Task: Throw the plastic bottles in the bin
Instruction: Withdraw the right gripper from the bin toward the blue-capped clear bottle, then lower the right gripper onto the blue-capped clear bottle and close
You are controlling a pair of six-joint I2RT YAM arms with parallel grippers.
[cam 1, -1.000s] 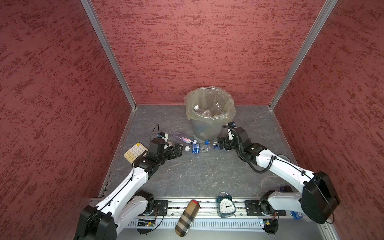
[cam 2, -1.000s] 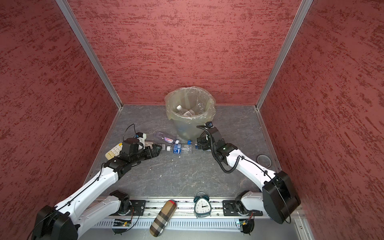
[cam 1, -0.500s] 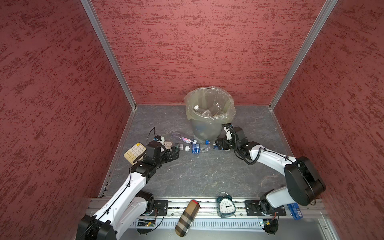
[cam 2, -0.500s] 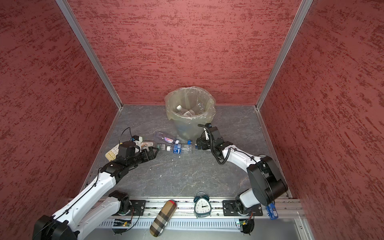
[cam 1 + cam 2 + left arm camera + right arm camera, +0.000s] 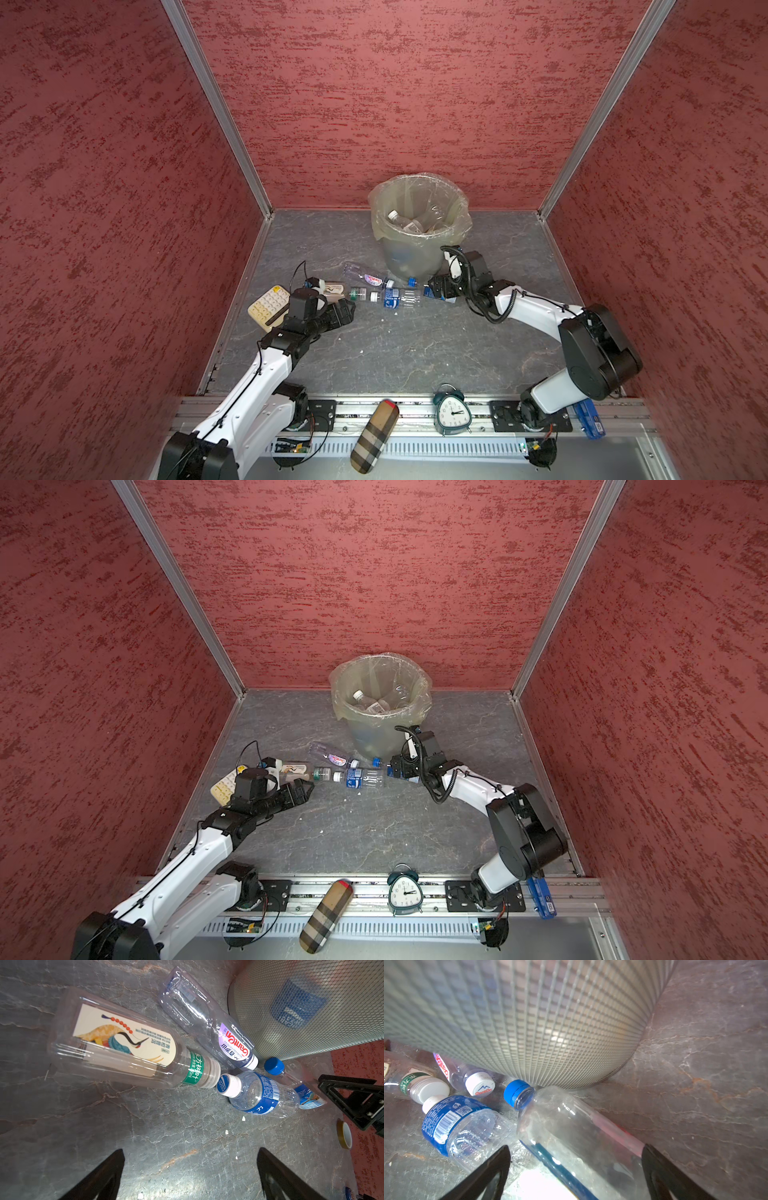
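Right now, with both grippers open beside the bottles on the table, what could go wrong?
The right gripper straddles the blue-capped bottle, with the blue-label bottle right beside it; closing could catch both. The blue cap lies against the bin, so lifting may nudge the bin. The left gripper faces the green-banded bottle, whose smooth body might slip.

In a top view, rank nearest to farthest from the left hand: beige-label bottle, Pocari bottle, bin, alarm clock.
1. beige-label bottle, just ahead of the left hand
2. Pocari bottle, further right
3. bin, farther back
4. alarm clock, front centre
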